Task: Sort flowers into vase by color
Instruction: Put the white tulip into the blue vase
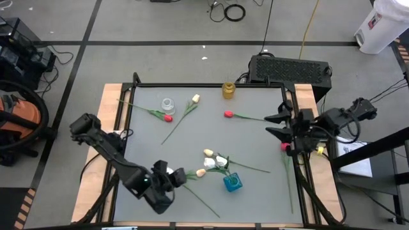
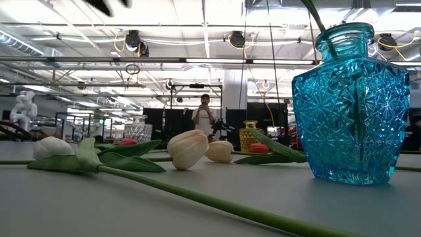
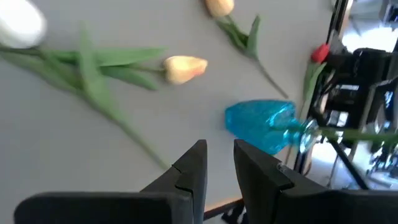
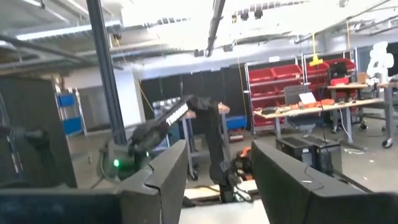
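As it lies, cream tulip [image 3: 184, 67] head toward blue vase [image 3: 258, 124], stem crosswise.

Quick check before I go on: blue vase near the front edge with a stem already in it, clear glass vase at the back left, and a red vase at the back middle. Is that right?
Not quite. The blue vase near the front edge does hold a green stem, and the clear glass vase stands at the back left, but the vase at the back middle is amber yellow, not red. The high view shows it.

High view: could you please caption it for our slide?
Tulips lie scattered among three vases; left gripper open near the blue vase, right gripper open at the table's edge.
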### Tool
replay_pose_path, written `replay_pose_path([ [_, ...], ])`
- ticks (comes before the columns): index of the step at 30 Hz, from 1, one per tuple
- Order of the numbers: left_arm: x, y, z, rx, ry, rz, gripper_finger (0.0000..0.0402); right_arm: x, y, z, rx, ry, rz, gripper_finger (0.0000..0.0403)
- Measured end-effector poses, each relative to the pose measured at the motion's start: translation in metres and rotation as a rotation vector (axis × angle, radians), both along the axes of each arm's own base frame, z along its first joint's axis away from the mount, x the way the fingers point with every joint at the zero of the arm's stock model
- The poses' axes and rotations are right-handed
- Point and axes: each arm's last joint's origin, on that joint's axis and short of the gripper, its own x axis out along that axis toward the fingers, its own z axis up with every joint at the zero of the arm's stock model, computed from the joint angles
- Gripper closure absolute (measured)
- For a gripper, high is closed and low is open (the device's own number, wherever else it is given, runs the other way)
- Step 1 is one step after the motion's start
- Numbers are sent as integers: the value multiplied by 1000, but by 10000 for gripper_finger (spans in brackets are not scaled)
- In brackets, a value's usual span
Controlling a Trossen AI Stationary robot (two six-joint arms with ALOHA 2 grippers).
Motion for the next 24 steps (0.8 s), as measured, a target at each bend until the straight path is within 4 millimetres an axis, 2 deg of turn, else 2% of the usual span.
replay_pose_path([
  [6,25,13,-6,10,19,60,315,-25,-12,6,24,-54,-1,234],
  [11,31,21,-6,-3,51,46,315,-39,-19,7,38,-67,6,234],
  [19,30,20,-7,102,155,-209,315,-45,-22,7,52,-73,10,234],
  [24,29,19,-8,220,231,-453,315,-42,-20,5,53,-59,9,234],
])
